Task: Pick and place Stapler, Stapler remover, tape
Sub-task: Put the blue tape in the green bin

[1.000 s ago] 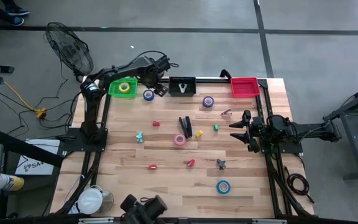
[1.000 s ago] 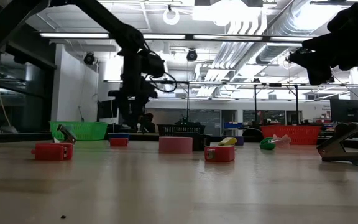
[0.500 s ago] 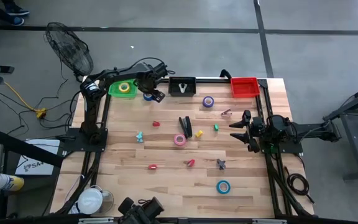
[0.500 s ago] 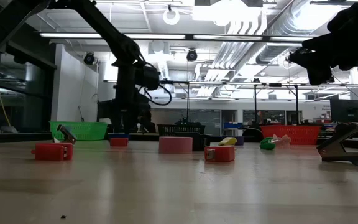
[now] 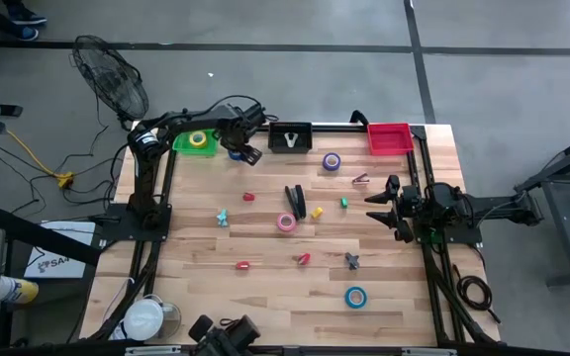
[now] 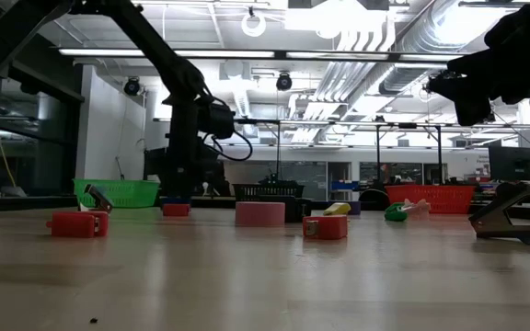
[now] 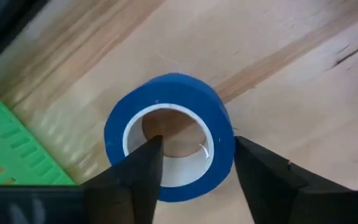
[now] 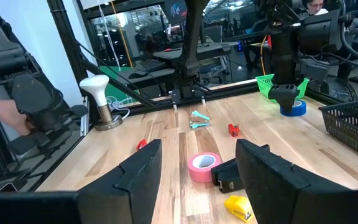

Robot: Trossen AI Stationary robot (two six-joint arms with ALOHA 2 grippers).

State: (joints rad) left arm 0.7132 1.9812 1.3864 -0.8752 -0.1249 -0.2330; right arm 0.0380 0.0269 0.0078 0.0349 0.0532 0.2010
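Observation:
The blue tape roll [image 7: 166, 144] lies flat on the wood beside the green basket [image 5: 196, 139] at the table's far left. My left gripper [image 7: 194, 143] points down over it, open, with one finger in the ring's hole and the other outside its wall. A yellow tape roll [image 5: 198, 139] lies in the green basket. The purple [image 5: 332, 161], pink [image 5: 286, 222] and teal [image 5: 355, 297] rolls, the black stapler [image 5: 295, 201] and the grey stapler remover [image 5: 351, 261] lie on the table. My right gripper [image 5: 376, 205] waits open at the right edge. My left gripper comes at the blue roll from above, pointing down. One fingertip [image 7: 149, 152] stands in the hole and the other [image 7: 247, 155] is close against the outer wall [image 7: 224, 134]. Whether either touches the roll, I cannot tell. The roll lies flat on the table.
A black basket [image 5: 290, 136] and a red basket [image 5: 388, 137] stand along the far edge. Small red, green, yellow and teal bits lie scattered over the middle of the table. A white-headed stand [image 5: 146, 316] sits at the near left corner.
My left gripper has come down over the blue tape roll and shifted slightly toward the table's left edge, still pointing down. It now covers the roll in the high view. The roll has stayed in place.

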